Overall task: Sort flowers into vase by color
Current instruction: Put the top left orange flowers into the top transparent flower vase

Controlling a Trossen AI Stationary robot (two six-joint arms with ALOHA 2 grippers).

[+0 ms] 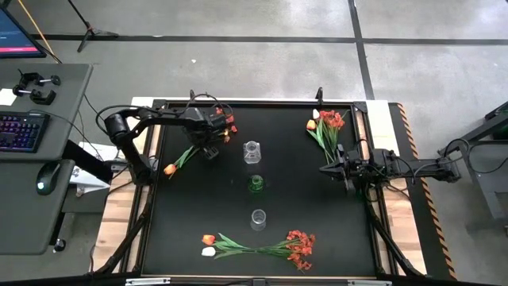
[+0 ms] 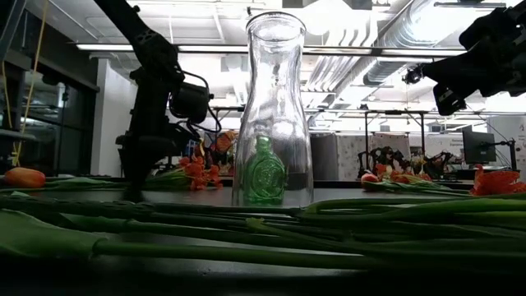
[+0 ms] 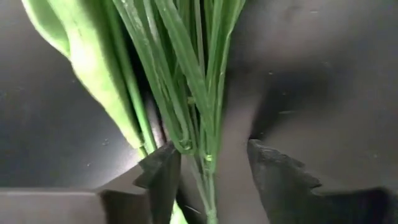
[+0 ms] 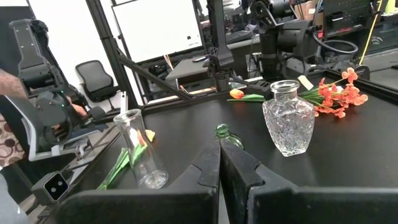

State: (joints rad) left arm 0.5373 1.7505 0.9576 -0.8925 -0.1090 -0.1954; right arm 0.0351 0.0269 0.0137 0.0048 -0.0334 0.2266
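Flowers lie in three bunches on my counter: one at the far left, one at the far right, one along the near edge. My left end effector is down on the far-left bunch, fingers spread around its green stalks. My right end effector hangs closed and empty at the right side, facing the three vases mid-counter.

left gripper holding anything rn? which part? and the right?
Nothing clamped yet. The left gripper is open, straddling the green stalks of a flower bunch on the table, fingers not closed. The right gripper is shut and empty.
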